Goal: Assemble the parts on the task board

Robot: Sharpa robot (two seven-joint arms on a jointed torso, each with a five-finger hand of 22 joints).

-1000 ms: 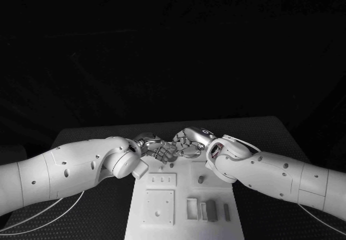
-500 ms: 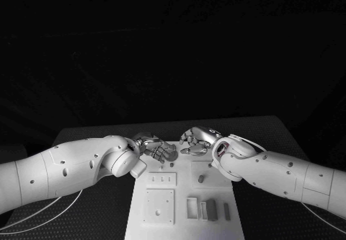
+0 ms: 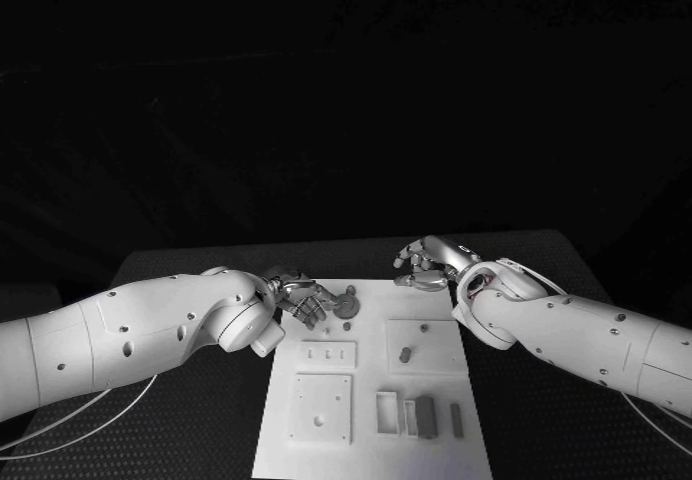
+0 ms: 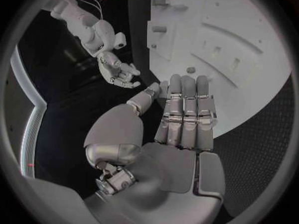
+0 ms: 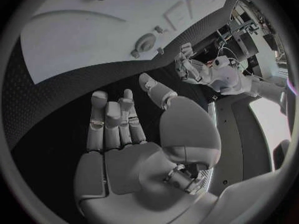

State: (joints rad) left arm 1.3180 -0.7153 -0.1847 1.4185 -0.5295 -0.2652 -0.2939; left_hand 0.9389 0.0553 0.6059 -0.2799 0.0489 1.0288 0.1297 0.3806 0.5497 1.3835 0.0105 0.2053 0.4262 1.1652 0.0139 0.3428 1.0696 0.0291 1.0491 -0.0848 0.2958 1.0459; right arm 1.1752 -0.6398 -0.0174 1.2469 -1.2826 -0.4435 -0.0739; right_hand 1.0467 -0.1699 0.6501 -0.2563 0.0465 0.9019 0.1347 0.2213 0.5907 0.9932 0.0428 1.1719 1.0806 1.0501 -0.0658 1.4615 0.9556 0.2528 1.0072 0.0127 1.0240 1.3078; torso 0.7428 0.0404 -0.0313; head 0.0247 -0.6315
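At task board (image 3: 368, 400) far edge: left hand (image 3: 300, 298) mostly closed, empty, beside round part (image 3: 346, 303); right hand (image 3: 427, 265) spread, empty, over bare counter (image 3: 534, 255).

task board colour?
White. The task board shows best in the head view, against the black table.

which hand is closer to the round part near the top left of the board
Left. The left hand sits just beside the round part near the task board's far edge; the right hand hovers off past the board's far right corner.
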